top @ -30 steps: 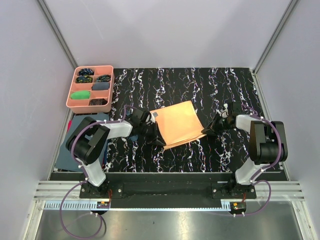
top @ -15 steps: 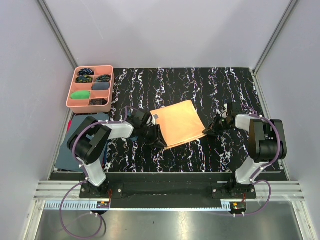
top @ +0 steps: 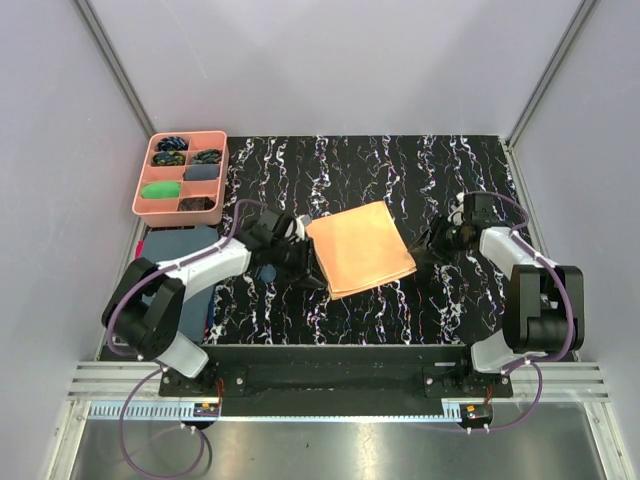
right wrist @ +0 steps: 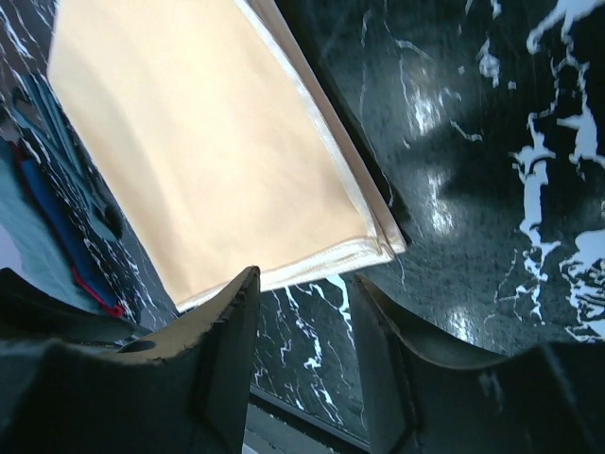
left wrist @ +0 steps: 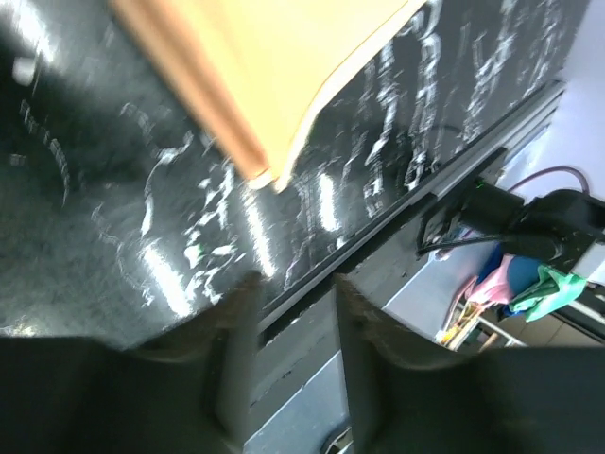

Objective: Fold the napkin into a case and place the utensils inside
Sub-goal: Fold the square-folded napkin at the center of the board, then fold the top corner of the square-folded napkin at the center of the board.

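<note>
- Napkin (top: 360, 248) lies mid-desk (top: 400, 170) as a flat folded, layered pad. It is near-square and turned a bit off the desk's edges. It is not yet a narrow case.
- Left gripper (left wrist: 295, 284): jaws apart, nothing between them. It sits low just beside the napkin's left edge, near the near-left corner.
- Right gripper (right wrist: 302, 284): jaws apart and empty. The napkin's near-right corner, stacked hems showing, lies just ahead of the gap.
- Both arms flank the napkin; the left looks slightly nearer.
- My guess is the next fold needs an edge pinch, and the layered right hem is the easiest bite.
- Dark blue bits under the left arm are likely the utensils (top: 264, 270), but they are hard to tell.
- Pink tray (top: 188, 136) sits far-left and the blue-grey cloth (top: 180, 240) left. Both are well clear of the napkin.
</note>
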`<state>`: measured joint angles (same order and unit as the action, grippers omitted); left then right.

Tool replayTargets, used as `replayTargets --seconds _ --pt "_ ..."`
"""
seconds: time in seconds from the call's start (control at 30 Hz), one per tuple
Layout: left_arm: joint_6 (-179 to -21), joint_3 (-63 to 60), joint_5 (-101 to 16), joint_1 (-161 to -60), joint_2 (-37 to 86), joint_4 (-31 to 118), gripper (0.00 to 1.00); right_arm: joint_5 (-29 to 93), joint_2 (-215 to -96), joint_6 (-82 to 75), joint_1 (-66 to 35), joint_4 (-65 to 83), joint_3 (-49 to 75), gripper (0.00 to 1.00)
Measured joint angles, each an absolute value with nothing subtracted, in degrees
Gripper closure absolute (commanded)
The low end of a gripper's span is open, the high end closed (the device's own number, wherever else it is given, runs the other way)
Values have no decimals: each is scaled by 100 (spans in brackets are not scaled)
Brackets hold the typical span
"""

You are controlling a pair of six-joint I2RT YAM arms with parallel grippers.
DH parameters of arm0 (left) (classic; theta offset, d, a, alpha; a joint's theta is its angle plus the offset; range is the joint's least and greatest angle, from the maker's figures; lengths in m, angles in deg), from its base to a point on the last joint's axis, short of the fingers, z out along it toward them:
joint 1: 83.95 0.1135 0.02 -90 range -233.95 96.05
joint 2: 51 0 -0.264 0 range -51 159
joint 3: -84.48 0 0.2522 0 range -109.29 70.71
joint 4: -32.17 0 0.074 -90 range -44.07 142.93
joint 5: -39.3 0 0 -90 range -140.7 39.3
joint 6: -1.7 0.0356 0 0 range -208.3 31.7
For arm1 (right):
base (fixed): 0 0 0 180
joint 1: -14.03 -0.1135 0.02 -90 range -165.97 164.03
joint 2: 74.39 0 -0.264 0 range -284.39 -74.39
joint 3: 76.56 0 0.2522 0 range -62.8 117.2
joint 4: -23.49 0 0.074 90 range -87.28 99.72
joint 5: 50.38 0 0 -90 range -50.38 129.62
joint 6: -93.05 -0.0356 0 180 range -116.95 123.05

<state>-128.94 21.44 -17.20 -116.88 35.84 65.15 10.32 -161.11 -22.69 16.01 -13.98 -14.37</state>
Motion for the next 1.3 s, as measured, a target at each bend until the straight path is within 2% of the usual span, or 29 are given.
replayTargets --seconds 0.1,0.13,0.17,0.37,0.6,0.67,0.77,0.8,0.97,1.07,1.3 --pt "-12995 1711 -1759 -11688 3890 6419 83 1017 -16153 -2271 1601 -1400 -1249 58" --pt "-13045 1593 -1762 -11690 4017 6327 84 975 -16201 -2293 1601 -1343 -1230 66" --pt "-13098 1495 -1772 -11695 4181 6168 84 905 -16282 -2319 1601 -1241 -1230 67" --pt "-13338 1678 -2048 -11767 4804 5643 86 748 -16894 -2422 1603 -854 -1383 69" --pt "-13550 2360 -2277 -11804 4859 5357 84 851 -16786 -2675 1606 -541 -1949 71" --pt "-13511 2356 -2343 -11846 4824 5368 79 881 -16594 -2725 1606 -425 -2148 71" --pt "-13314 2246 -2537 -11896 4695 5669 71 1087 -16078 -2743 1606 -613 -2399 65" --pt "-13233 2183 -2607 -11907 4623 5827 70 1168 -15827 -2739 1606 -749 -2421 60" --pt "-13004 1694 -2815 -11920 4161 6347 70 1165 -14922 -2732 1606 -930 -2159 57" --pt "-12973 1359 -2885 -11915 4140 6366 76 967 -15178 -2749 1606 -749 -1936 59" --pt "-12988 1147 -2837 -11926 4957 6179 78 468 -16312 -3095 1606 -113 -2034 61"
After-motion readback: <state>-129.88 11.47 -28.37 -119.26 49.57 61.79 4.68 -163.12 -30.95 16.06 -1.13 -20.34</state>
